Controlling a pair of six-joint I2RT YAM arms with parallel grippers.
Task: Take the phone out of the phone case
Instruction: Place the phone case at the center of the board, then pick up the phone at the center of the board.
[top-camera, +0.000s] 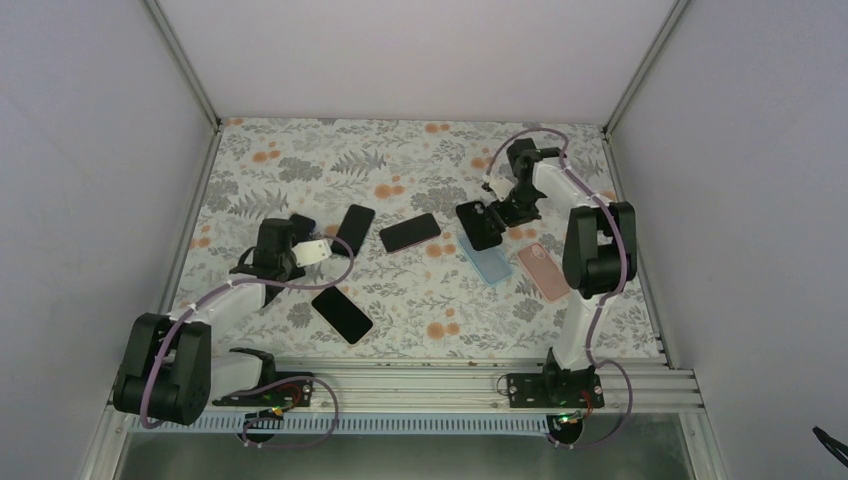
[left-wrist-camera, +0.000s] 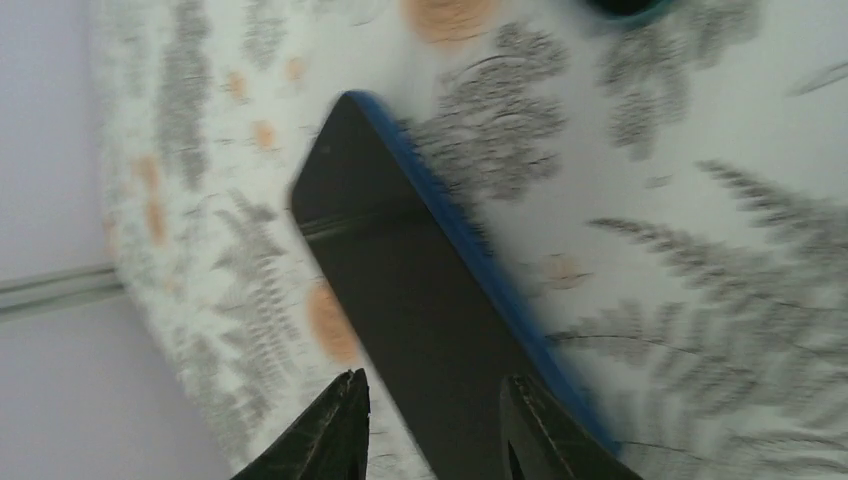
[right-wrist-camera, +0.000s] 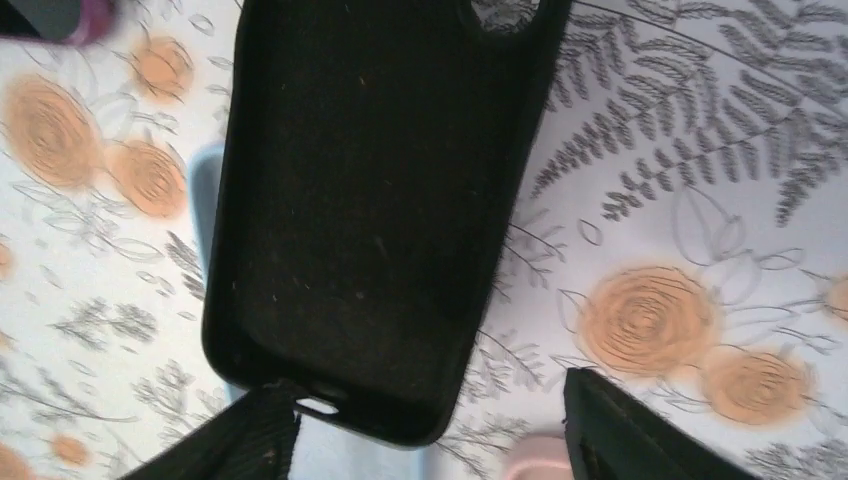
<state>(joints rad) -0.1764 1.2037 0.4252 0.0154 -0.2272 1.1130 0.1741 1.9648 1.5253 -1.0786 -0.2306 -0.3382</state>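
Two claws are both gaping. The right claw (right-wrist-camera: 425, 385) is hovering over an empty black phone case (right-wrist-camera: 370, 200), probably parking it aside. The left claw (left-wrist-camera: 435, 380) is hanging over a blue-cased phone (left-wrist-camera: 420, 290), likely just set down.

Soft, even light fills the overhead view. The pale walls (top-camera: 90, 150) are evenly bright, and only faint, soft-edged shadows lie on the flowered cloth (top-camera: 300, 170) beneath the arms (top-camera: 240, 295). That view is fairly sharp. The left wrist view is bright but badly smeared: the cloth's print streaks, and the phone (left-wrist-camera: 420, 320) has fuzzy edges. In the right wrist view the black case (right-wrist-camera: 380, 200) is crisp enough to show dust specks, the print blurs toward the left, and the fingers (right-wrist-camera: 240, 445) at the bottom edge are out of focus.
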